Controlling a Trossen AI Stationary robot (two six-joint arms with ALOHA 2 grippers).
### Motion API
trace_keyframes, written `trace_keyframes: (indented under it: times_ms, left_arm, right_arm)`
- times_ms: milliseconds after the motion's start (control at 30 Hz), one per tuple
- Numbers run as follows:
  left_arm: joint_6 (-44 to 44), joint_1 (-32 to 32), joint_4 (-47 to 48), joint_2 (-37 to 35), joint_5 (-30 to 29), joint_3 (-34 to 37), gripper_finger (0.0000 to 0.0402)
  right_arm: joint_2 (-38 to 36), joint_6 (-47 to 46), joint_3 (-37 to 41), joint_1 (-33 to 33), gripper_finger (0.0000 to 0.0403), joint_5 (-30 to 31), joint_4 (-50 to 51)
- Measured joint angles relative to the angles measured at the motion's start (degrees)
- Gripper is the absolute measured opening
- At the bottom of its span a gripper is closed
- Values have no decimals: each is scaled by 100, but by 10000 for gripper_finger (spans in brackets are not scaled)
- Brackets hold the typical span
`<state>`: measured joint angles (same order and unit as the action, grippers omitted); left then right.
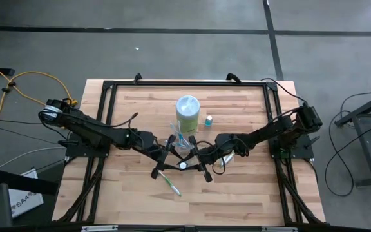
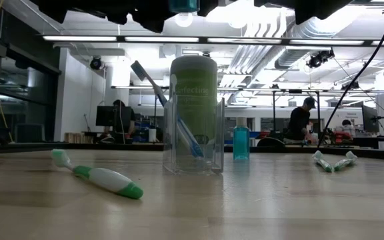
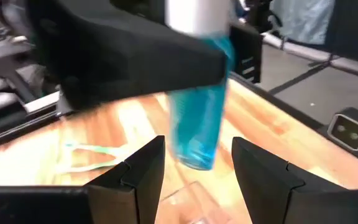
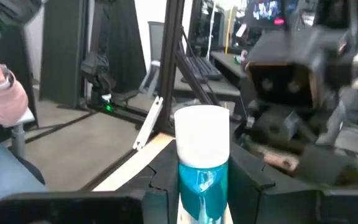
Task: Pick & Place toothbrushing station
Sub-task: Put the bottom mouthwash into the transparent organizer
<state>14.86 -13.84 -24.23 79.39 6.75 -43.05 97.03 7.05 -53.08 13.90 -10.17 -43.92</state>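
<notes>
Above the desk's middle, the right gripper (image 4: 204, 180) holds a blue tube (image 4: 202, 165) upright over the clear tumbler (image 2: 193, 133); the left gripper (image 3: 197, 171) is part open beside it, holding nothing.

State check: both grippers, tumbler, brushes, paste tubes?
left gripper: open, empty
right gripper: shut on toothpaste tube, held upright
tumbler: upright, blue toothbrush leaning inside
green toothbrush: lying flat on table
second tube: standing on table
</notes>
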Motion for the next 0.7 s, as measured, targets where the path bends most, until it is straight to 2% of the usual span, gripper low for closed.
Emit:
trace_keyframes:
  times_ms: [300, 433, 700]
  left_arm:
    - [-161, -275, 1332, -881, -826, 0, 179]
    - [-415, -494, 1910, -1200, -1259, 4, 179]
    - [-711, -1026, 2165, -1311, -1765, 4, 179]
  right_arm:
    - [-2, -106, 0, 37, 83, 132, 103]
    - [-2, -125, 0, 34, 83, 495, 254]
    - [-4, -351, 13, -175, 83, 729, 383]
